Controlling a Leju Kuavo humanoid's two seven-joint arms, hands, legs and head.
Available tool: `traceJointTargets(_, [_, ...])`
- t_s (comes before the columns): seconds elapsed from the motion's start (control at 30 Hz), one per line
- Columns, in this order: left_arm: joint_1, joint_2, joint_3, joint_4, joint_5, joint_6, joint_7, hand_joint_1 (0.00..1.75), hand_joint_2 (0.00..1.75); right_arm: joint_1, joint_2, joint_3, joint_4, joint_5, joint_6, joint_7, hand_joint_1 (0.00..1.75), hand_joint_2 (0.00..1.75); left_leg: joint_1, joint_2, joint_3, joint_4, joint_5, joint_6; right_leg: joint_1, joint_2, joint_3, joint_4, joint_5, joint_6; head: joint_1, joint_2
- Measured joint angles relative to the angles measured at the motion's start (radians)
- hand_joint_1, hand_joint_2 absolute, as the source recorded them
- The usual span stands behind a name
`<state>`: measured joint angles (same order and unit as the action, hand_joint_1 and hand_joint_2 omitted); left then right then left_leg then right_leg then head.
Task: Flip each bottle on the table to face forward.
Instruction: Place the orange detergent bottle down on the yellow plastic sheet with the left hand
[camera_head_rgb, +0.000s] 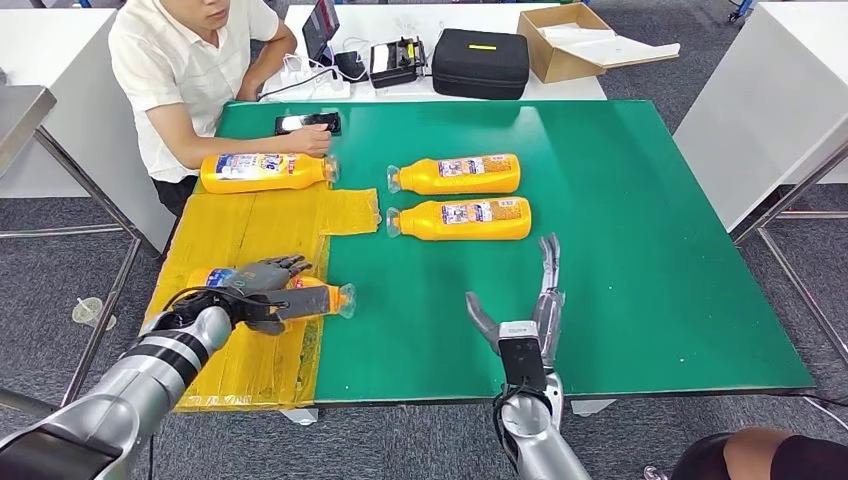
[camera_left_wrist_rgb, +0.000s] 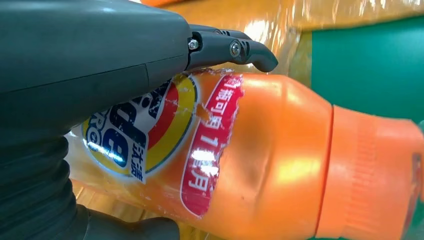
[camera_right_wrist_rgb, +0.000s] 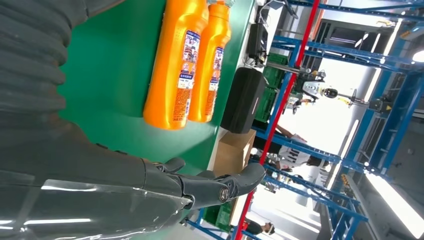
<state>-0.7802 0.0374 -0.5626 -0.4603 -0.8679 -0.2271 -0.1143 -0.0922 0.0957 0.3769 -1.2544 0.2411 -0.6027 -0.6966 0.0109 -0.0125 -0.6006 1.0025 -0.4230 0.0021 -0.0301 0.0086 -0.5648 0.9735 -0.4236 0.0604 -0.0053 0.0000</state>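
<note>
Several orange bottles lie on their sides on the green table (camera_head_rgb: 620, 250). My left hand (camera_head_rgb: 262, 290) grips the nearest bottle (camera_head_rgb: 318, 298) on the yellow sheet (camera_head_rgb: 245, 230); up close this bottle (camera_left_wrist_rgb: 270, 160) shows a round logo label under my fingers (camera_left_wrist_rgb: 235, 50). Two bottles lie side by side mid-table, one farther (camera_head_rgb: 455, 175) and one nearer (camera_head_rgb: 460, 219), also seen as a pair (camera_right_wrist_rgb: 175, 65) (camera_right_wrist_rgb: 212, 60) past my right hand (camera_right_wrist_rgb: 150, 190). My right hand (camera_head_rgb: 525, 310) hovers open over bare green, fingers straight. A person's hand rests just behind the far-left bottle (camera_head_rgb: 262, 171).
A person in a white shirt (camera_head_rgb: 190, 70) sits at the far left corner, with a phone (camera_head_rgb: 307, 122) beside their hand. A black case (camera_head_rgb: 480, 62), a cardboard box (camera_head_rgb: 570, 40) and electronics stand on the white table behind. The table's front edge is close to my arms.
</note>
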Motion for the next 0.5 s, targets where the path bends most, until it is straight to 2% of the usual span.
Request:
traceJointTargets(0.1, [-0.013, 0.007, -0.004, 0.014, 0.011, -0.038, -0.009, 0.00, 1.75, -0.006, 0.000, 0.004, 0.002, -0.008, 0.000, 0.000, 0.00, 1.75, 0.000, 0.001, 0.001, 0.000, 0.000, 0.000, 0.000, 0.000, 0.001, 0.000, 0.000, 0.000, 0.000, 0.000])
traceJointTargets(0.5, [-0.020, 0.014, -0.007, 0.030, 0.037, -0.037, -0.024, 0.00, 1.75, -0.010, 0.000, 0.010, 0.005, -0.016, 0.001, 0.000, 0.00, 1.75, 0.000, 0.001, 0.003, 0.000, 0.000, 0.000, 0.000, 0.000, 0.002, 0.000, 0.000, 0.000, 0.000, 0.000])
